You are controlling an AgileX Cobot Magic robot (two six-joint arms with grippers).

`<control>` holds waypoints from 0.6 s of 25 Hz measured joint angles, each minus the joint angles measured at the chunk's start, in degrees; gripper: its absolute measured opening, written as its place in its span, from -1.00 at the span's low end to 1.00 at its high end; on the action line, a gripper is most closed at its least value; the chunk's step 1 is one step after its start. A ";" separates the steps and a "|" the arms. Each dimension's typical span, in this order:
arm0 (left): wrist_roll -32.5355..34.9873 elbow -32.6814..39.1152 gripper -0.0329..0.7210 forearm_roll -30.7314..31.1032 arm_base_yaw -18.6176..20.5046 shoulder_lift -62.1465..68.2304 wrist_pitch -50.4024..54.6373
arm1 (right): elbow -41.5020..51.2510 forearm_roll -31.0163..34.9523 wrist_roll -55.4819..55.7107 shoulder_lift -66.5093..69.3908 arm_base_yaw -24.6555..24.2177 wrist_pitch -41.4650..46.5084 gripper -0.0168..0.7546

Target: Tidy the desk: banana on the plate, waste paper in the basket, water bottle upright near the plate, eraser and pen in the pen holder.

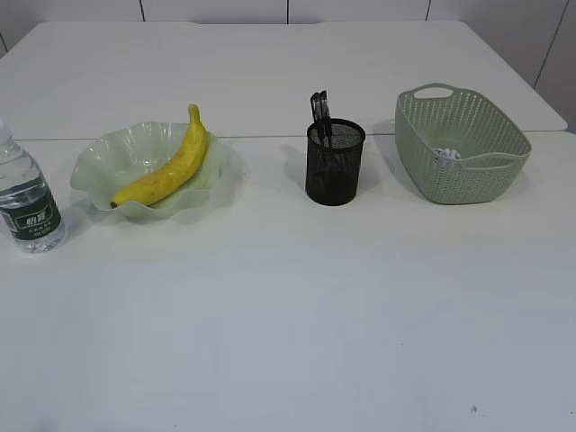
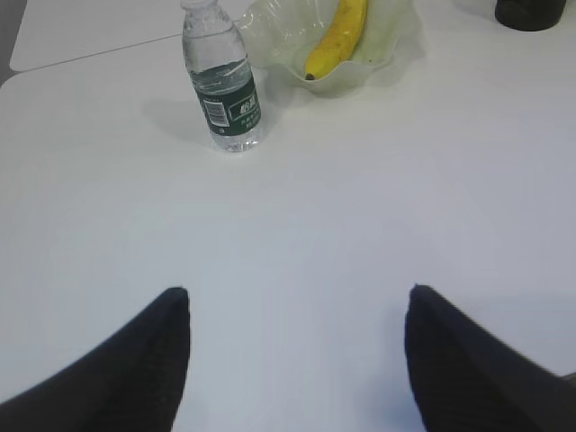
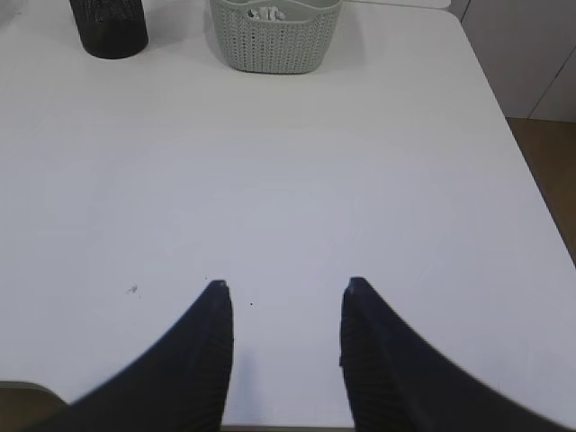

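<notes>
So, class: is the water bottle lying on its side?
No, the bottle stands upright on the table, cap up, beside the plate.

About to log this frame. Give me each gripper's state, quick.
Left gripper: open, empty, above bare table.
Right gripper: open, narrower gap, empty.

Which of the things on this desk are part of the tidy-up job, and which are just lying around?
Part of the job:
- banana, on the plate
- water bottle, upright beside the plate
- pen holder with a pen sticking out
- basket with white waste paper inside
- eraser: not visible

Just lying about:
- nothing else shows on the table
</notes>
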 joint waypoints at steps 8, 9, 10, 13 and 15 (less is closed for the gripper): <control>0.00 0.00 0.49 0.00 0.00 0.00 0.00 | 0.00 0.00 0.00 0.00 0.00 0.00 -0.17; 0.00 0.00 0.49 0.00 0.00 0.00 0.00 | 0.00 0.00 0.00 0.00 0.00 0.00 -0.17; 0.00 0.00 0.49 0.00 0.00 0.00 0.00 | 0.00 0.00 0.00 0.00 0.00 0.00 -0.17; 0.00 0.00 0.49 0.00 0.00 0.00 0.00 | 0.00 0.00 0.00 0.00 0.00 0.00 -0.17; 0.00 0.00 0.49 0.00 0.00 0.00 0.00 | 0.00 0.00 0.00 0.00 0.00 0.00 -0.17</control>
